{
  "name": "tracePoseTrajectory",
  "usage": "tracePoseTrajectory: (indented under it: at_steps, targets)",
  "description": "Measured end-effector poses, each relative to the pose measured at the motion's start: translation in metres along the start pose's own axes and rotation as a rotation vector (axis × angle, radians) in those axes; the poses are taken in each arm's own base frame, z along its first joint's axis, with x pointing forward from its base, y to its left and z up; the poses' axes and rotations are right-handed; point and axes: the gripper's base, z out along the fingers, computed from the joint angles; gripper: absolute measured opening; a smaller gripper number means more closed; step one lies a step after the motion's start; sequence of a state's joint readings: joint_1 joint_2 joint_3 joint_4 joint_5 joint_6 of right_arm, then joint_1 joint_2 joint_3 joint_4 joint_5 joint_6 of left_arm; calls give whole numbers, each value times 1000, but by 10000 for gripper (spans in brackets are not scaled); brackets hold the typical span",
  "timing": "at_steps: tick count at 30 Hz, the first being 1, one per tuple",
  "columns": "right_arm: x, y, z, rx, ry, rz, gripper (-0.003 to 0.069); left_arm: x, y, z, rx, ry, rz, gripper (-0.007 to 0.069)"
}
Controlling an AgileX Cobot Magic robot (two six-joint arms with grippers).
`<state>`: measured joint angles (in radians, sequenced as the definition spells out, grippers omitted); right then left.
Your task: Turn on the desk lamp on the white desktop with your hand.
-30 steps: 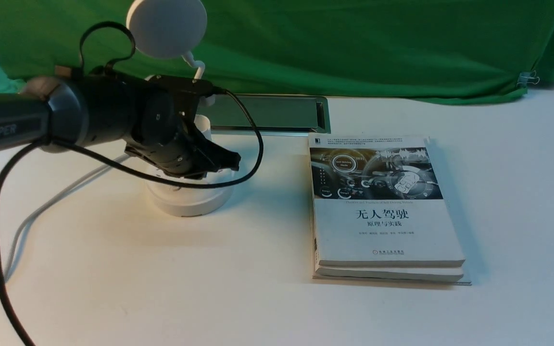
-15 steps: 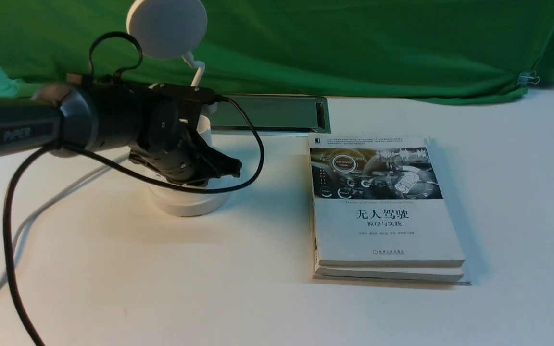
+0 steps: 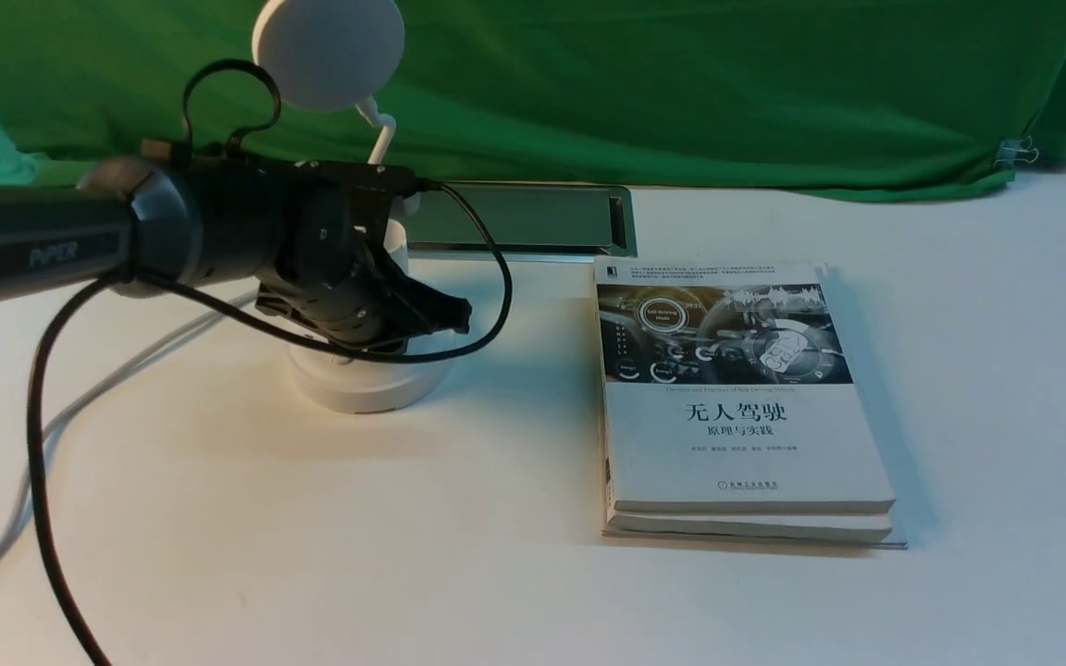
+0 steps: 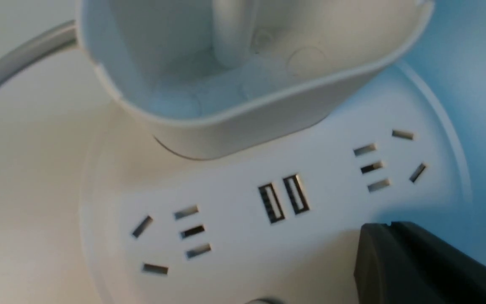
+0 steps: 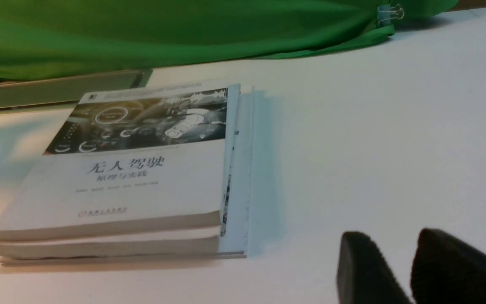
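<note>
One lamp (image 3: 366,388), far left on the surface (image 3: 311,555). Its cup (image 4: 234,122) holds the foot of the neck (image 4: 230,33). On its base (image 4: 331,211): two socket sets (image 4: 171,240), two USB ports (image 4: 283,202). On the left pincer (image 3: 454,314), low over the base, jaws are together, gripping nothing. On the right pincer (image 5: 395,253), jaws slightly apart, empty. Two stacked books (image 3: 746,444) right of lamp.

White desktop (image 3: 218,518) carries the desk lamp (image 3: 366,388), stacked books (image 3: 737,435), green cloth (image 3: 866,180).
</note>
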<state>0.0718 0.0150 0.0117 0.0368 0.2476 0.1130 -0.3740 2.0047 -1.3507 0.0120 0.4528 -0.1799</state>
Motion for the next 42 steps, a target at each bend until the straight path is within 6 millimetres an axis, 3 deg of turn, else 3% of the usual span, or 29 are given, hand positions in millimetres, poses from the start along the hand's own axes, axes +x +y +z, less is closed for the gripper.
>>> tracePoseTrajectory:
  at_steps: [5, 8, 11, 14, 15, 17, 20, 21, 22, 23, 25, 28, 32, 37, 42]
  targets:
    - [0, 0, 0, 0, -1, 0, 241, 0, -3, -18, 8, 2, 0, 21]
    - [0, 0, 0, 0, -1, 0, 241, -2, -18, -53, 38, -17, 44, 21]
    - [0, 0, 0, 0, -1, 0, 241, 1, -29, -73, 61, -18, 74, 21]
    - [0, 0, 0, 0, -1, 0, 241, 32, -46, -98, 126, 13, 109, 21]
    - [0, 0, 0, 0, -1, 0, 241, 34, -45, -100, 129, 13, 105, 21]
    - [0, 0, 0, 0, -1, 0, 241, 66, -55, -134, 210, -31, 126, 21]
    - [0, 0, 0, 0, -1, 0, 241, 81, -58, -166, 269, -124, 134, 21]
    - [0, 0, 0, 0, -1, 0, 241, 90, -57, -199, 319, -258, 155, 21]
    - [0, 0, 0, 0, -1, 0, 241, 93, -57, -201, 323, -268, 158, 21]
    - [0, 0, 0, 0, -1, 0, 241, 101, -53, -228, 354, -403, 190, 21]
    - [0, 0, 0, 0, -1, 0, 241, 114, -43, -261, 383, -586, 218, 21]
    - [0, 0, 0, 0, -1, 0, 241, 135, -26, -293, 396, -804, 221, 21]
    - [0, 0, 0, 0, -1, 0, 241, 169, -8, -302, 362, -931, 281, 21]
    - [0, 0, 0, 0, 0, 0, 241, 207, 5, -280, 311, -888, 363, 21]
    - [0, 0, 0, 0, 0, 0, 241, 224, 10, -264, 294, -847, 388, 21]
